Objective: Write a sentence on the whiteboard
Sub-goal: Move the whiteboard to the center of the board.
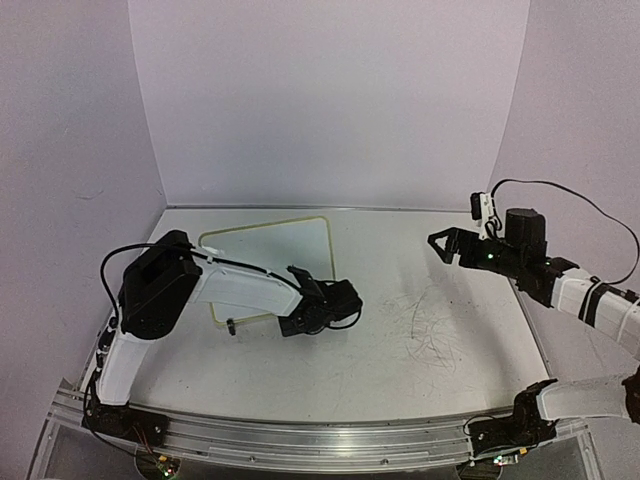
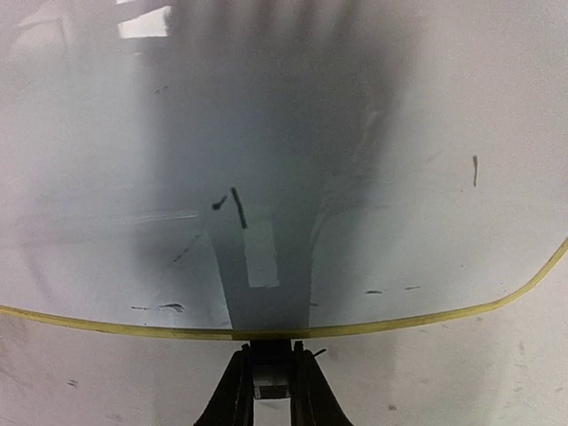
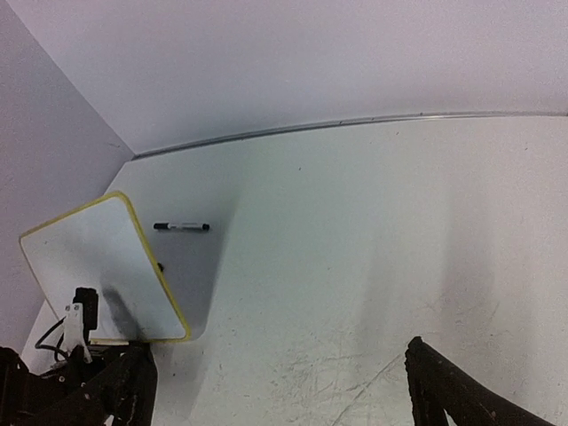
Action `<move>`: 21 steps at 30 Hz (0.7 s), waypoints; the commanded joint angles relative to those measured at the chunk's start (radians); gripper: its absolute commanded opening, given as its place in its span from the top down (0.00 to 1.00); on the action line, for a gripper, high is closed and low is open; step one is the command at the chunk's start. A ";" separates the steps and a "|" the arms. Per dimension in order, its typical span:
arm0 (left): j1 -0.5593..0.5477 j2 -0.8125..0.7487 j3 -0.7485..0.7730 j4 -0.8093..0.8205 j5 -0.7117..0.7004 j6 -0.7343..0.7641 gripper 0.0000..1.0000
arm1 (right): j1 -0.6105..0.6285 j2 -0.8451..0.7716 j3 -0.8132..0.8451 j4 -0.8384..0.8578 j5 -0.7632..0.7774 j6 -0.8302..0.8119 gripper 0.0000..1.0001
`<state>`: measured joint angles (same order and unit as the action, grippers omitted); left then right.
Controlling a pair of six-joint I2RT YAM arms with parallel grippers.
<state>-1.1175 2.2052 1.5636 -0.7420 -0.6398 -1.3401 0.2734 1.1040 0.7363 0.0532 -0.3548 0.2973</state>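
Note:
The whiteboard [image 1: 262,252], white with a thin yellow frame, is tipped up off the table on one edge. My left gripper [image 1: 297,280] is shut on its near edge, the jaws pinching the yellow rim [image 2: 271,351]. In the left wrist view the board's face [image 2: 373,177] carries only a few short dark strokes; the sentence is out of view. From the right wrist view the whiteboard [image 3: 102,266] stands tilted and throws a shadow on the table. My right gripper [image 1: 445,243] hangs open above the right side of the table with nothing between its fingers [image 3: 444,390].
A black-and-white marker [image 3: 182,226] lies on the table in the board's shadow. Faint grey scribbles [image 1: 425,325] mark the tabletop at the middle right. Purple-white walls [image 1: 330,100] close off the back and both sides.

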 commanded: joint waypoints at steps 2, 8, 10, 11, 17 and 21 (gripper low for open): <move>-0.104 0.160 0.232 0.079 0.072 0.111 0.97 | 0.033 0.004 -0.036 0.092 -0.048 -0.016 0.02; -0.138 0.293 0.455 0.079 0.049 0.130 0.99 | 0.033 0.030 -0.039 0.088 0.011 0.034 0.02; -0.151 0.330 0.509 0.081 0.045 0.110 0.99 | 0.033 0.032 -0.041 0.083 0.042 0.055 0.02; -0.156 0.344 0.530 0.082 0.041 0.098 0.99 | 0.033 0.032 -0.041 0.082 0.053 0.062 0.02; -0.182 0.439 0.707 0.114 0.019 0.110 0.88 | 0.033 0.018 -0.053 0.077 0.083 0.059 0.02; -0.188 0.434 0.693 0.167 0.022 0.173 0.65 | 0.033 0.038 -0.069 0.102 0.084 0.040 0.02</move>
<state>-1.2706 2.6224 2.2351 -0.7004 -0.6843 -1.2188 0.3058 1.1320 0.6800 0.1000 -0.2958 0.3519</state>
